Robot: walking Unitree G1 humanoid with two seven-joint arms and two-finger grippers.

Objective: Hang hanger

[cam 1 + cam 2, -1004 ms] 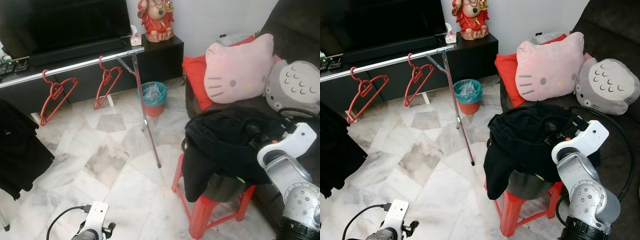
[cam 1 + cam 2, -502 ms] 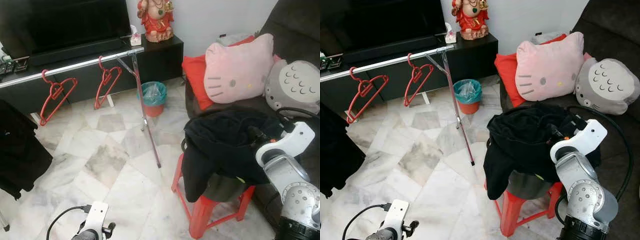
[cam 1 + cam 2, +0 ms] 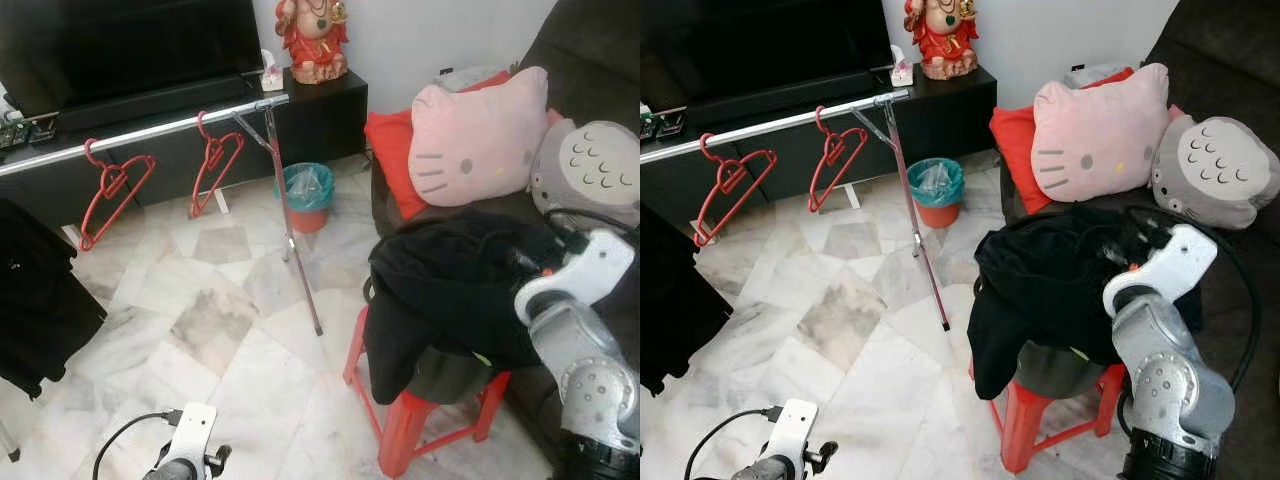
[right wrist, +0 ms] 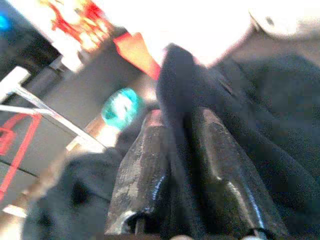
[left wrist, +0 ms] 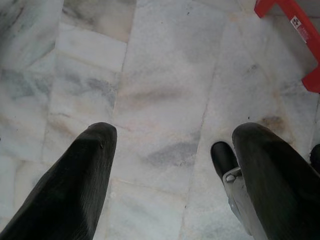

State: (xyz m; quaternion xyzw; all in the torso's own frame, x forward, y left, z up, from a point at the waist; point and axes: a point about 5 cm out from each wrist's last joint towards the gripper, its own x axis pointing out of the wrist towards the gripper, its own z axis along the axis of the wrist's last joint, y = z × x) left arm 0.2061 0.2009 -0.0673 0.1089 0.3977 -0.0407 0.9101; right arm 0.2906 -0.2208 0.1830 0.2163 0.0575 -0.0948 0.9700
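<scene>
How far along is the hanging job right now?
Early stage. Already done: two red hangers hang bare on the silver rail. In hand: the right hand is shut on a fold of the black garment piled on the red stool. The left hand hangs open over the floor. Left: lift the garment, carry it to the rail and get it onto a hanger.

Marble tile floor (image 3: 200, 310), black TV cabinet (image 3: 310, 125), dark sofa (image 3: 590, 50), white wall (image 3: 440, 30).
</scene>
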